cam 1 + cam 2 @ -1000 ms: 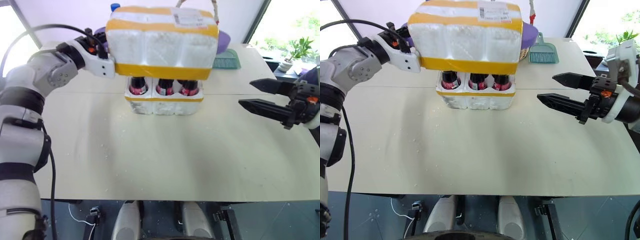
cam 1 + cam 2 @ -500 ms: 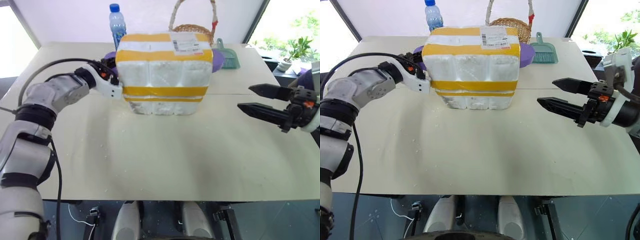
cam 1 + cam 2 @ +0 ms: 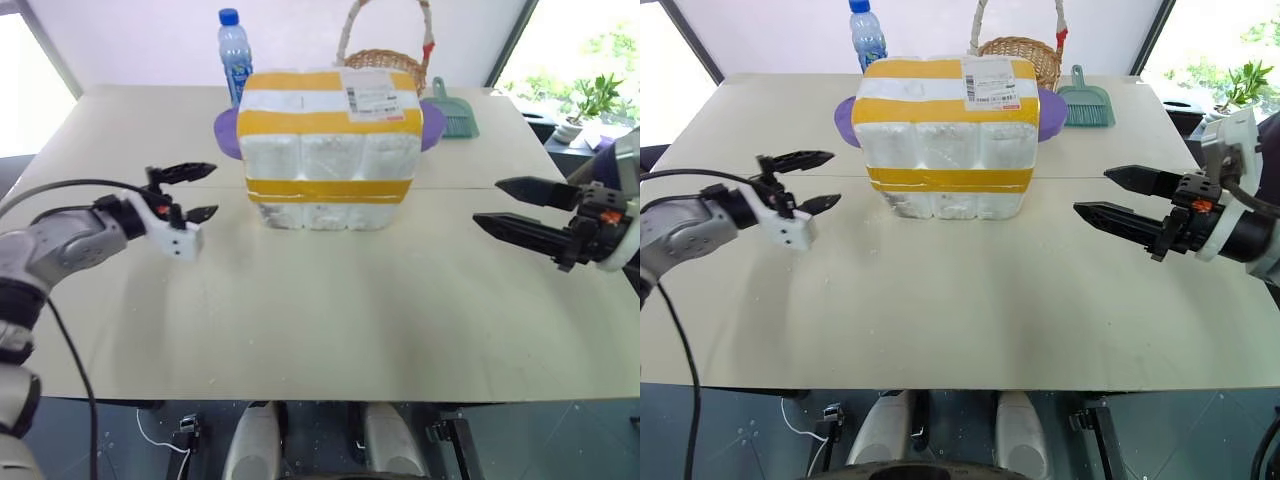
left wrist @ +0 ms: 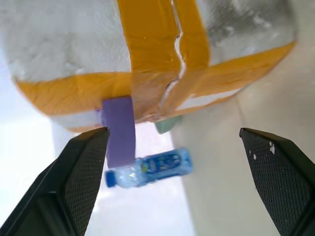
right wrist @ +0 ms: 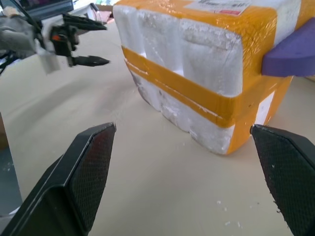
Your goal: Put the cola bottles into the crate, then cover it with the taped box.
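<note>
— Taped box (image 3: 330, 140): where?

— Far middle of the table (image 3: 320, 320), seated squarely over the crate (image 3: 325, 214). Upright, shipping label (image 3: 375, 97) on top toward the right. Below the lower yellow band, just a low strip of white crate wall.

— And starting from the left?

— Left pincer (image 3: 216, 188) first. Spread wide, pinching nothing. Hanging above the table just left of the taped box, clear of it, tips pointing toward its left end.

— Sure about the gap?

— Yes. Bare table between fingertips and foam in both eye views. From the left wrist, a look straight at that end of the taped box between two well-parted fingers, crossed yellow tape in plain sight.

— Behind the taped box?

— Water bottle (image 3: 232, 50) with a blue cap at the far left, standing. Something flat and purple (image 3: 226, 132) poking out on both sides at the back. Wicker basket (image 3: 385, 62) with a tall handle next, then a green dustpan (image 3: 455, 112) at the far right.

— Right side?

— Right pincer (image 3: 486, 202), also spread wide and pinching nothing. Held over the table, well apart from the taped box, pointing left toward it. From the right wrist, taped box and crate in front, left pincer visible beyond.
</note>
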